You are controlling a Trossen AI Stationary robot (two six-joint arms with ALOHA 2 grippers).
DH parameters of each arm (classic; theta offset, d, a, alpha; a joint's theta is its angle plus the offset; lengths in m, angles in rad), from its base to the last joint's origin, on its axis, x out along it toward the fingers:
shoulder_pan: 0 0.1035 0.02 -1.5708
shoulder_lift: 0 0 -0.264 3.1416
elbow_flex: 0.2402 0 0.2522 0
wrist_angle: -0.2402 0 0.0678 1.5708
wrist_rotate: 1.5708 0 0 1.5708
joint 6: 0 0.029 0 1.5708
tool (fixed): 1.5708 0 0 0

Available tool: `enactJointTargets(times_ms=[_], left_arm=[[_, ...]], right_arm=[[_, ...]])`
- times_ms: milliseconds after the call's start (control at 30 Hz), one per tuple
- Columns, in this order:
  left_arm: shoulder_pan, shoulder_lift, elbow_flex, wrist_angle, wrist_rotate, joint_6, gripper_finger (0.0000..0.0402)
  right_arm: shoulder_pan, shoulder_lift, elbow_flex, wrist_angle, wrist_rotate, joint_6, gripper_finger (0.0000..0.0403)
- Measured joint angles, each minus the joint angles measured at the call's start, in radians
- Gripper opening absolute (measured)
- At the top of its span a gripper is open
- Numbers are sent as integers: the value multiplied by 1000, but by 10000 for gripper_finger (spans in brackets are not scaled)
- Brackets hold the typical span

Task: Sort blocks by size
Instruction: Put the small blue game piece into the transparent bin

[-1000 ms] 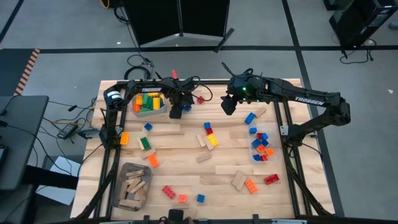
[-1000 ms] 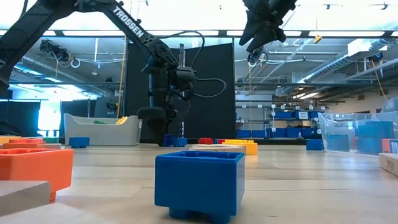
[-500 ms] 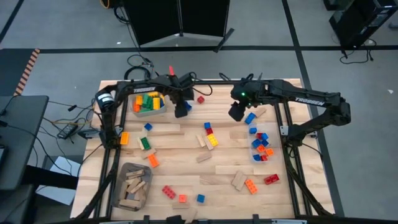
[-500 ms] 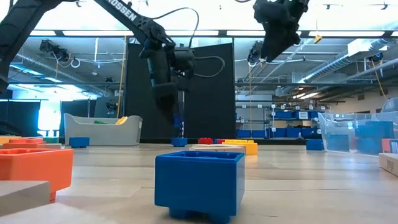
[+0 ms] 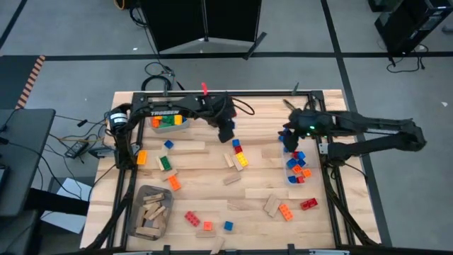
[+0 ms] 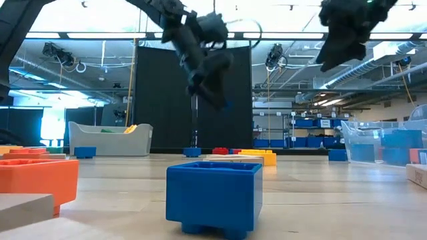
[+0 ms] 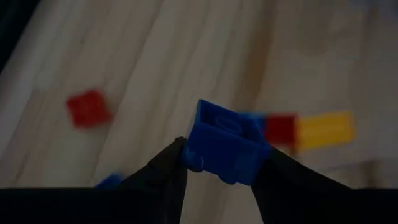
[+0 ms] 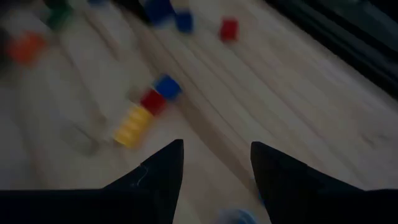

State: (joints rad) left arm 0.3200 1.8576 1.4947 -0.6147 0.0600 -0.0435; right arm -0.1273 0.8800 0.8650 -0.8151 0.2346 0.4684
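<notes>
My left gripper [image 5: 226,133] is above the table's middle far part, shut on a small blue studded block [image 7: 224,149]; in the low view it [image 6: 213,93] hangs high above the tabletop. My right gripper [image 5: 289,136] is over the table's right part, just far of the clear bin [image 5: 297,166], and stands open with nothing between its fingers [image 8: 214,149]. Loose blocks lie on the wood: a red-blue-yellow group [image 5: 239,152], a green one [image 5: 164,163], red and orange ones [image 5: 198,219] and tan wooden pieces [image 5: 190,147]. My left gripper pinches the blue block by two opposite side walls [image 7: 199,152] between its two fingers [image 7: 168,177]. The fingers slant downward from above. The block is lifted clear of the table and sits tilted between the fingertips, its hollow underside toward the camera.
A grey bin [image 5: 168,122] with green, yellow and orange blocks stands at the far left. A grey bin [image 5: 150,211] of wooden pieces is at the near left. The clear bin holds blue, red and orange blocks. A blue block [image 6: 213,197] sits close to the low camera.
My left gripper has risen from the table beside the far-left grey bin and gone toward the table's right edge, rolling its wrist, with the blue block lifted clear. My right gripper has swung toward the right edge and down, coming close to the clear bin.
</notes>
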Motion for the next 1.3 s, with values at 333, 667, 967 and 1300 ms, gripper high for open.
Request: enactJointTargets(times_ms=[333, 667, 967, 1300], left_arm=[[-79, 0, 134, 154, 35, -202, 165], [-115, 0, 140, 318, 157, -444, 165], [-118, 0, 140, 436, 226, -584, 165], [-117, 0, 140, 573, 310, -676, 165]], right_arm=[[71, -217, -239, 227, -102, -116, 202], [93, -156, -238, 428, -92, -418, 202], [195, -154, -142, 393, 132, -646, 202], [206, -93, -141, 525, 143, -832, 228]])
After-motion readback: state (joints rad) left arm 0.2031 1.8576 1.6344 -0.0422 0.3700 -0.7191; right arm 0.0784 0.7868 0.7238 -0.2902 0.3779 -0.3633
